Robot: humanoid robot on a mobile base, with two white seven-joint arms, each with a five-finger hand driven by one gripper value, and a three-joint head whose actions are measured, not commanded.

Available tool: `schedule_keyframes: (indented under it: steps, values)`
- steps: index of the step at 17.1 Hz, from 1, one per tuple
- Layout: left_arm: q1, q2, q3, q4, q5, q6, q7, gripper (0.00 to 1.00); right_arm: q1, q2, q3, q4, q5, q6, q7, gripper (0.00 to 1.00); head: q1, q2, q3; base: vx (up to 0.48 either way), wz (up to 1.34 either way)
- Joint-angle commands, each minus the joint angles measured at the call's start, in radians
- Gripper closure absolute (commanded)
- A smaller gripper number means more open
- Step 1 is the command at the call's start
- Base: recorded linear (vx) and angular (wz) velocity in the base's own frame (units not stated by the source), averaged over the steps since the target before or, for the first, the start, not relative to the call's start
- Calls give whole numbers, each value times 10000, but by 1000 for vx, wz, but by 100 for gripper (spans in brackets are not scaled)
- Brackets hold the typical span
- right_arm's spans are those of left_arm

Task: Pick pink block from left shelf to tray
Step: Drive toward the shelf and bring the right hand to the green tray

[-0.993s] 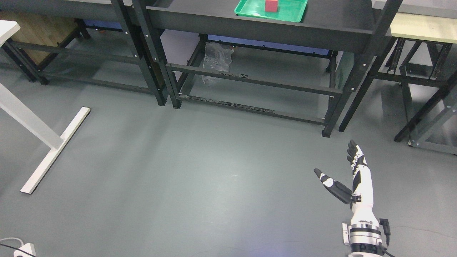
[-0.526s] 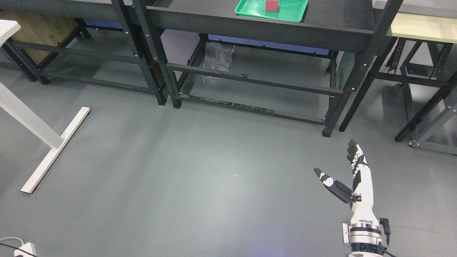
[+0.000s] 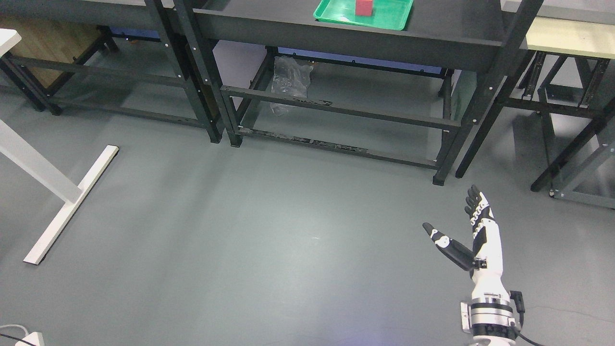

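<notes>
A: In the head view, the right hand (image 3: pixel 473 240) is hovering low at the near right over the floor (image 3: pixel 269 240), fingers (image 3: pixel 475 206) stretched out, thumb splayed, grasping nothing. What is worrying you?

B: The pink block (image 3: pixel 363 7) is already sitting in the green tray (image 3: pixel 399 17) on the far shelf (image 3: pixel 346 36), well apart from that hand. I am judging that if the robot is reaching again, it is risking knocking the block or shoving the tray toward the shelf's edge. The shelf's front rail is also lying between hand and tray.

A: And against the earlier frames?

B: The whole picture is sliding slightly leftward, so the camera is moving. The hand is riding a touch higher and staying released; the block is keeping its place in the tray.
</notes>
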Motion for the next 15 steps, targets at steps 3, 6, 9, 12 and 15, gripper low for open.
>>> schedule_keyframes:
  steps: [3, 6, 9, 12, 15]
  values:
    - [-231, 175, 0, -175, -15, -7, -7, 0, -186, -174, -354, 125, -90, -12, -158, 0, 0, 0, 0, 76, -39]
    - [-246, 175, 0, -175, -15, -7, -7, 0, -509, -174, -785, 125, 3261, 233, -1610, 1, 0, 0, 0, 137, -11]
    - [-246, 175, 0, -175, -15, -7, -7, 0, -540, -174, -219, 3, 7795, 584, -2581, 8, 0, 0, 0, 200, -100]
    - [-231, 175, 0, -175, -15, -7, -7, 0, -586, -174, 74, -227, 9654, 1506, -2721, 3, 0, 0, 0, 197, -179]
    - [-246, 175, 0, -175, -15, -7, -7, 0, -693, -174, 212, -243, 9578, 1446, -2674, 0, 0, 0, 0, 182, -153]
